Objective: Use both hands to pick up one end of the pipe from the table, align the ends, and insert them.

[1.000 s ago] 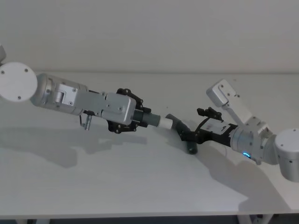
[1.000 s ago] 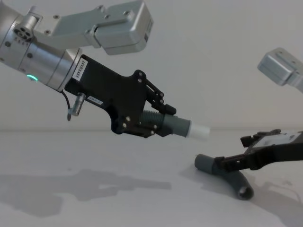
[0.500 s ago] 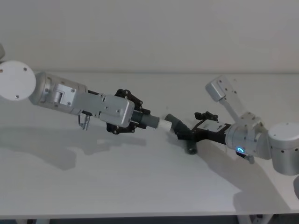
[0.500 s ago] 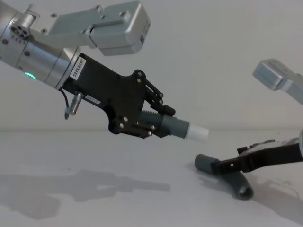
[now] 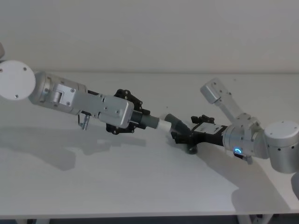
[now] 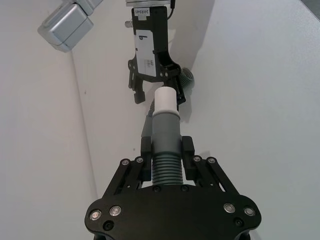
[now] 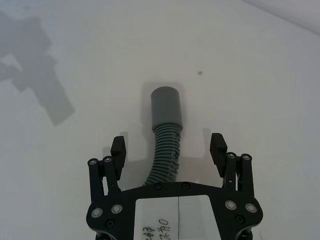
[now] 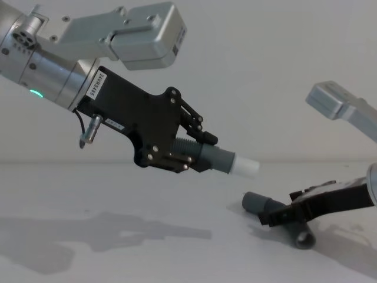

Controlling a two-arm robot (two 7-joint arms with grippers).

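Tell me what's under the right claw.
A ribbed grey pipe piece lies on the table between the fingers of the open right claw. In the right wrist view the claw body covers its rear end.

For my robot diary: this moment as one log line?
left gripper: shut on white-tipped piece, aloft | right gripper: open around grey piece on table | ends: apart

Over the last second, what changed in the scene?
The right tool dropped lower and levelled out, sliding forward along the grey hose piece lying on the table; its fingers straddle it, open, not gripping yet. The left tool stayed shut on the white-tipped hose piece, held in the air, barely moving. The table hose did not shift.
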